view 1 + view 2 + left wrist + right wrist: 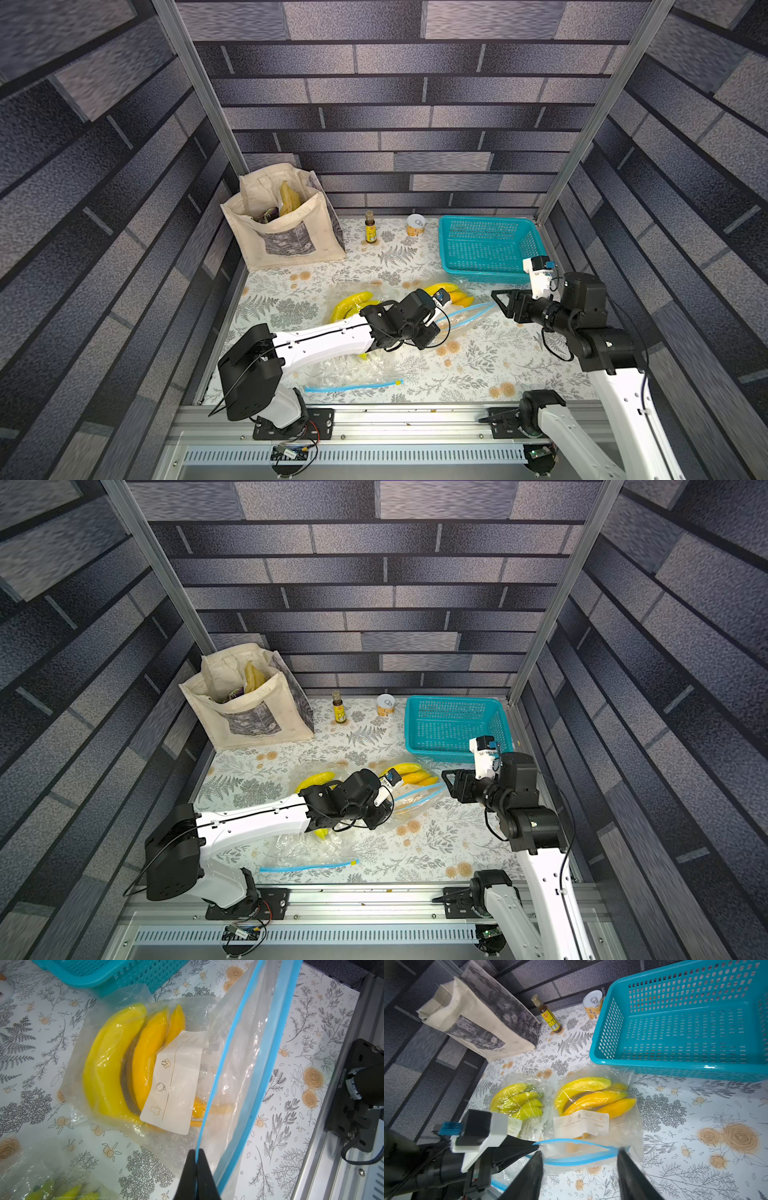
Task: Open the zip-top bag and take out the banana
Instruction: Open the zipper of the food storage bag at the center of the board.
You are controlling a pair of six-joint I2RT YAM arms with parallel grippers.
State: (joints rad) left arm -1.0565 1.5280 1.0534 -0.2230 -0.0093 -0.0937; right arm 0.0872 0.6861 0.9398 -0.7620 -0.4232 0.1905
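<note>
The clear zip-top bag lies mid-table, its blue zip strip parted so the mouth gapes. Inside it, the yellow-orange banana bunch rests behind a white label, and it shows in a top view too. My left gripper is shut on one lip of the blue strip. The right gripper stands open just in front of the mouth, a finger at either end of it, holding nothing. In a top view it sits right of the bag.
A second bag of greener bananas lies beside the first. A third clear bag with a blue zip lies near the front edge. At the back stand a tote bag, bottle, can and teal basket.
</note>
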